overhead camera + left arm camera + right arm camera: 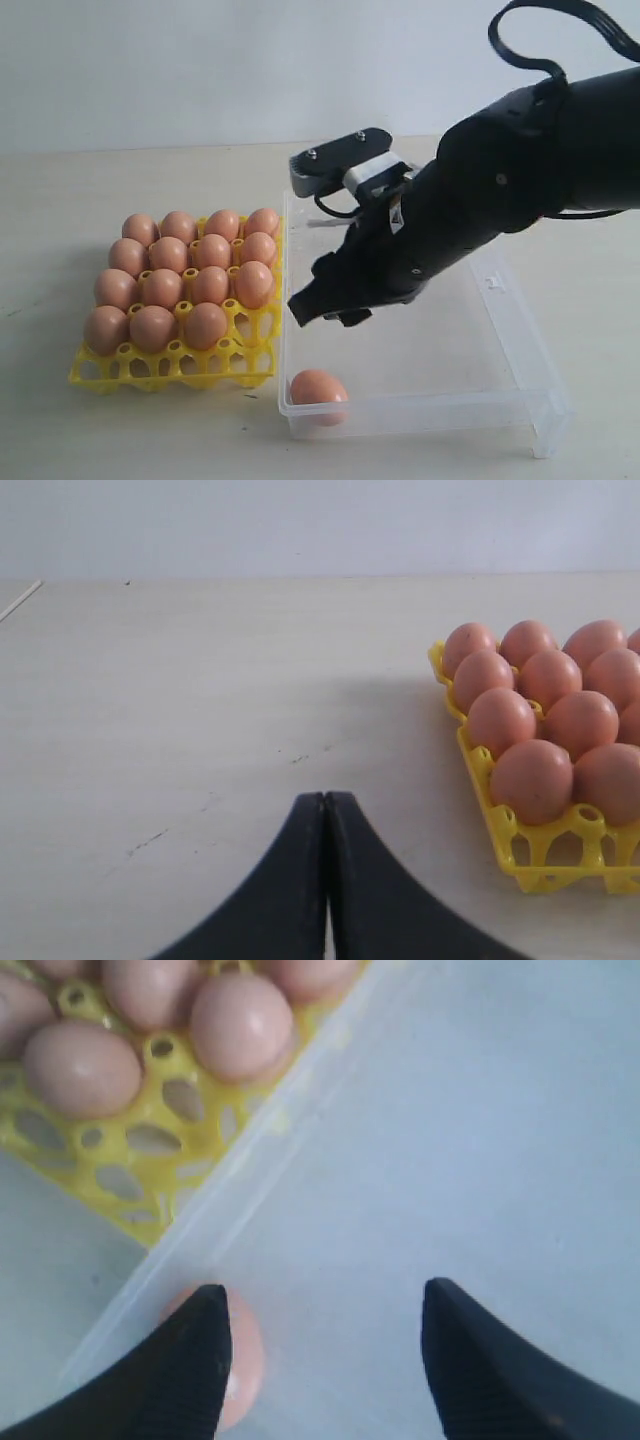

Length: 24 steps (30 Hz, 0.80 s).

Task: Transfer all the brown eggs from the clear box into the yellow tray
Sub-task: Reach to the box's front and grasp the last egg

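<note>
Brown egg (318,386) in clear box (450,408), right fingers (190,1360) apart, left fingers (290,880) together

A jaw of the right gripper (325,1287) half hides the brown egg (248,1360).

A pale, cream-coloured table (70,190) carries two things directly: the yellow tray (175,372) and, at its 3 o'clock in the exterior view, the clear box (430,410). Their facing sides run parallel, just beside each other (whether they actually touch cannot be told). The left wrist view shows a few faint dark scuffs (150,842) on the tabletop near the tray.
</note>
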Tool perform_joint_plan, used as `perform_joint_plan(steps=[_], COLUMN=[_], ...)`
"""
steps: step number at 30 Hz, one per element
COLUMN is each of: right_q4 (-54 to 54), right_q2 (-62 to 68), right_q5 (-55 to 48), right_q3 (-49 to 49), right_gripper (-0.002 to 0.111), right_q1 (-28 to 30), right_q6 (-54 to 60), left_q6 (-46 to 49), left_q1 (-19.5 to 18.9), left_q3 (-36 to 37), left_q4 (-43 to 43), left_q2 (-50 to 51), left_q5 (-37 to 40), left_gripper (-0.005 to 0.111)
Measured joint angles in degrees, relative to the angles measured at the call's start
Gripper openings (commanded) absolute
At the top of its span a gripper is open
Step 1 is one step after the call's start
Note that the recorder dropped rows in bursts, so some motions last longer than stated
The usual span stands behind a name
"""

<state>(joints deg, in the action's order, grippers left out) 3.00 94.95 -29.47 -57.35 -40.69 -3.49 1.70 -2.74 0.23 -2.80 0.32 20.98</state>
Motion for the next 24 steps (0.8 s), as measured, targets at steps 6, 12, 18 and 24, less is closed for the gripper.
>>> perform_joint_plan(steps=[6,12,18,24], right_q4=[22.6,29.2,29.6,29.6], right_q2=[5.0,8.8,11.7,15.9], right_q5=[-7.1,-7.9,-8.3,-8.5], right_q3=[-0.2,-1.2,-2.4,-4.8], right_gripper=[0.055,0.055,0.055,0.053], right_q1=[3.2,3.3,3.3,3.3], right_q6=[18.6,26.3,28.7,30.6], left_q6=[0.0,0.0,0.0,0.0], left_q1=[0.0,0.0,0.0,0.0], left_q3=[0.0,0.0,0.0,0.0], left_q4=[0.0,0.0,0.0,0.0], left_q2=[0.0,0.0,0.0,0.0], left_q5=[0.0,0.0,0.0,0.0], left_gripper=[0.000,0.000,0.000,0.000])
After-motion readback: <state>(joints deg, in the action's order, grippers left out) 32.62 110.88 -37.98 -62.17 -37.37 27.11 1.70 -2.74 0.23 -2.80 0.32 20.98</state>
